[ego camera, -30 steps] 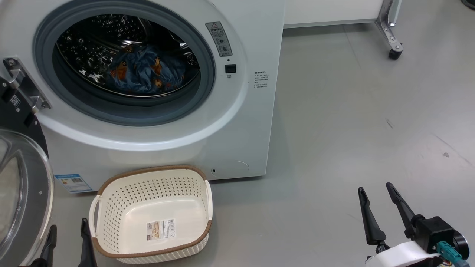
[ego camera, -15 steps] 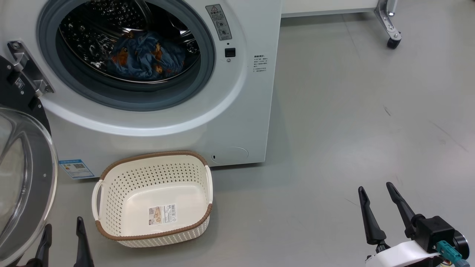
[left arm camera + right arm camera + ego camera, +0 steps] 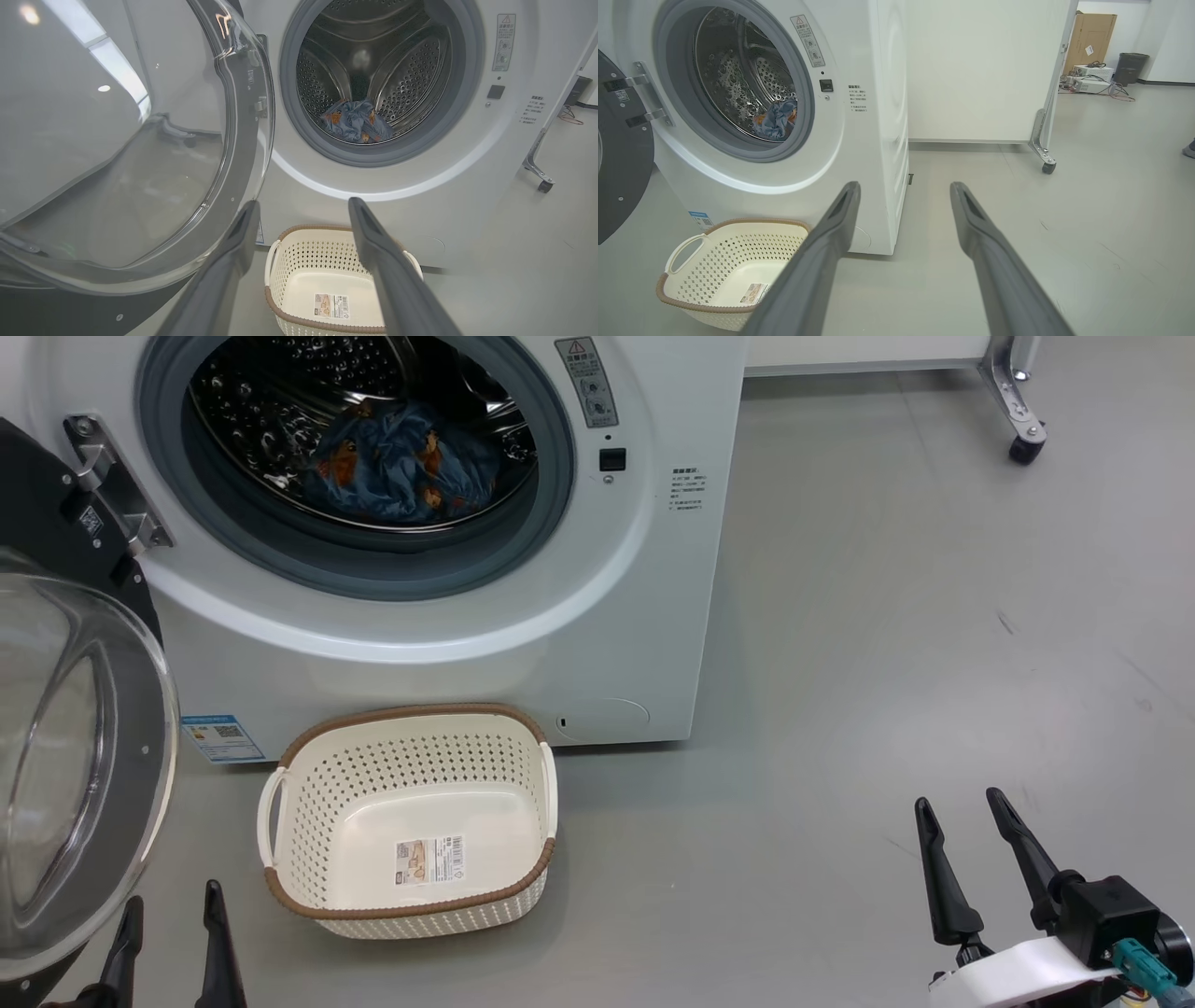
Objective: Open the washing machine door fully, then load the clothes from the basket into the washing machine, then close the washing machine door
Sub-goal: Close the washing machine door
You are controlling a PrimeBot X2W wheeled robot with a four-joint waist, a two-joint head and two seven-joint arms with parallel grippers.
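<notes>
The white washing machine stands open, its round door swung out to the left with the clear glass bowl facing me. Blue clothes with orange figures lie inside the steel drum, also seen as clothes and clothes. The cream basket with a brown rim sits on the floor before the machine, holding nothing but its label. My left gripper is open at the lower left, between door and basket. My right gripper is open at the lower right, over bare floor.
Grey floor spreads to the right of the machine. A white panel on a castor leg stands behind it. In the right wrist view a cardboard box, a bin and cables lie far back.
The head camera has shifted, so machine, door and basket sit further right and the basket higher in the picture. Both grippers stay open in much the same place.
</notes>
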